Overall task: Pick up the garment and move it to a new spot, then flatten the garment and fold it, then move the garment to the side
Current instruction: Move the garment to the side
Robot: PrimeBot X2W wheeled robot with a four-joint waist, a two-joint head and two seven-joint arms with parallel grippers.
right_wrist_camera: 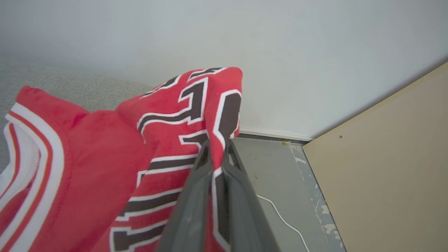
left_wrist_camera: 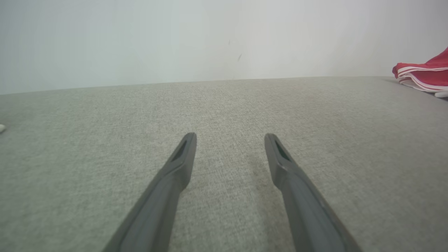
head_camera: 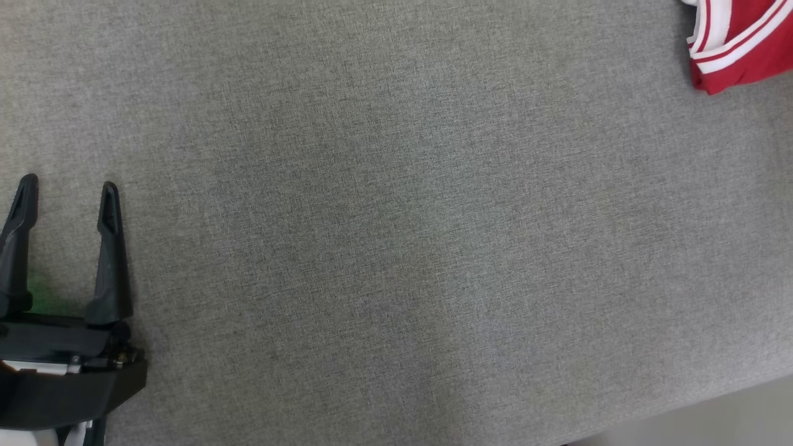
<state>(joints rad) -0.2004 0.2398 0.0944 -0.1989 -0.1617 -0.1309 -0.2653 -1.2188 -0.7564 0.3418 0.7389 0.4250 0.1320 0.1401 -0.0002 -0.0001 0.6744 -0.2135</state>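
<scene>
Head view gives me the wide grey cloth-covered desk (head_camera: 396, 248) with a corner of the red basketball jersey (head_camera: 740, 46) at its far right corner, white-and-red trim showing. My left hand (head_camera: 68, 184) sits low near the left edge, fingers apart and holding nothing. I read that as parked out of the way, leaving the middle of the desk free as a landing spot.

In the right wrist view, the right hand (right_wrist_camera: 217, 147) is clamped on a fold of the jersey (right_wrist_camera: 105, 150), the two dark fingers pressed together with red cloth and part of a black, white-outlined numeral between them. The pinch is on a bunched ridge, not on a hem or shoulder, so the fabric drapes to one side in a heap. Past the fingers I see the pale wall (right_wrist_camera: 280, 52), a grey floor (right_wrist_camera: 273, 168) with a thin white cable (right_wrist_camera: 280, 213), and a beige panel (right_wrist_camera: 385, 157), which tells me this hand is out by the desk's right edge.

From the left wrist view, the left hand (left_wrist_camera: 230, 136) points across bare cloth toward the wall, and the jersey (left_wrist_camera: 425, 75) rises at the far right; its lower trim seems to touch the desk. I judge this as the pick-up step, with flattening and folding not yet begun.
</scene>
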